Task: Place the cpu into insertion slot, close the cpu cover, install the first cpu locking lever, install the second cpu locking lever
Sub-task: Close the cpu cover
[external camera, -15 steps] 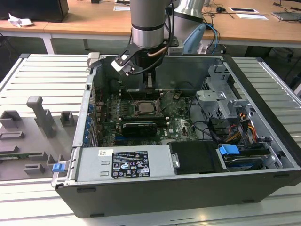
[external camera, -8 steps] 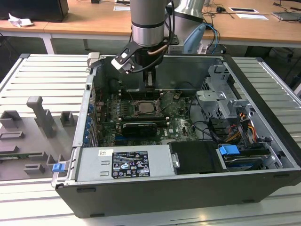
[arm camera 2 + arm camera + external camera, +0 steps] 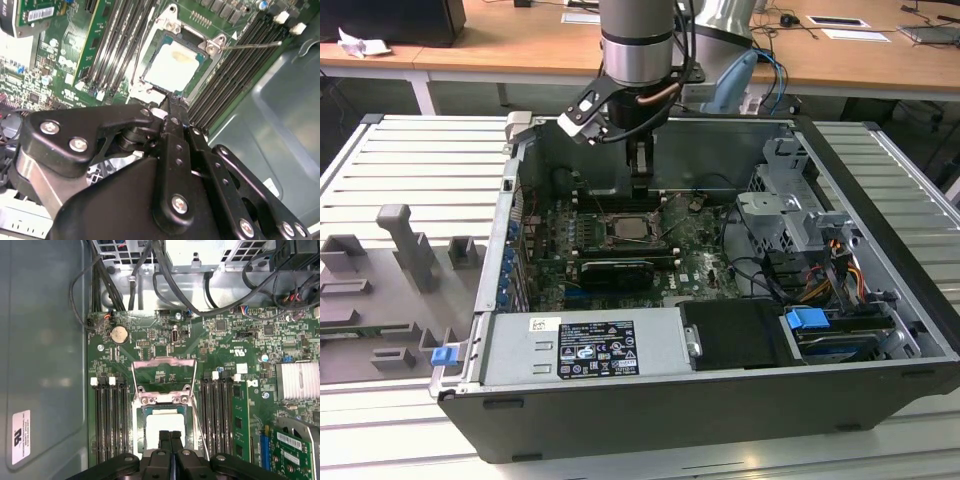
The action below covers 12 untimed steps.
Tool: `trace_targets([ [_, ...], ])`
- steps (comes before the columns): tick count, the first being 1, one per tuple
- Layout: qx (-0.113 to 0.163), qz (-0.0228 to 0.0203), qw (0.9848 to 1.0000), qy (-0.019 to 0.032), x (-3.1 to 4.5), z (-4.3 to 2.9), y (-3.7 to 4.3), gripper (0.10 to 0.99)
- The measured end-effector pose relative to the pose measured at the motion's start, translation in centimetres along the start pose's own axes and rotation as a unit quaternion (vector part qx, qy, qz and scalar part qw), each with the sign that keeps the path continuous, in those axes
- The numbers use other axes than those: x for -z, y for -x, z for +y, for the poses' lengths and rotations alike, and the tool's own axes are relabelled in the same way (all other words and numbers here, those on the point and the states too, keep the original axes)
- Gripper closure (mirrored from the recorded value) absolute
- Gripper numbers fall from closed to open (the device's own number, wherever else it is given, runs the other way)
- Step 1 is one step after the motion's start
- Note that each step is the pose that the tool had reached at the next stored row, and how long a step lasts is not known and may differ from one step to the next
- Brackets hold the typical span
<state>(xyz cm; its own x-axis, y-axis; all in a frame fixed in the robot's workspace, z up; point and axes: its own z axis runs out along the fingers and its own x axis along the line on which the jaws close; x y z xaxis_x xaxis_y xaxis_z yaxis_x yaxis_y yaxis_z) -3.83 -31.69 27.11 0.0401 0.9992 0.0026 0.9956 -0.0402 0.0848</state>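
The cpu (image 3: 159, 421) lies flat in the insertion slot (image 3: 632, 228), its pale metal face (image 3: 172, 67) showing in both wrist views. The cpu cover (image 3: 162, 363), a thin silver frame, stands swung open from its hinge at the slot's edge, with green board showing through its cut-out. A thin wire locking lever (image 3: 252, 45) sticks out free beside the slot. My gripper (image 3: 171, 436) hangs over the near edge of the cpu with its black fingers (image 3: 172, 112) pressed together and nothing between them. In the exterior view the gripper (image 3: 640, 170) points down just above the slot.
Long black memory slots (image 3: 111, 420) flank the slot on both sides. A black card (image 3: 615, 270), a drive cage (image 3: 790, 200) with cables (image 3: 760, 275) and a power supply (image 3: 590, 345) crowd the open case. Grey fixtures (image 3: 405, 245) stand on the table at the exterior view's left.
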Motion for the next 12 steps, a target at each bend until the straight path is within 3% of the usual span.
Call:
trace_targets([
  [12,0.000,0.0000,1.0000,0.0000,-0.07,0.80,-0.03,0.980],
])
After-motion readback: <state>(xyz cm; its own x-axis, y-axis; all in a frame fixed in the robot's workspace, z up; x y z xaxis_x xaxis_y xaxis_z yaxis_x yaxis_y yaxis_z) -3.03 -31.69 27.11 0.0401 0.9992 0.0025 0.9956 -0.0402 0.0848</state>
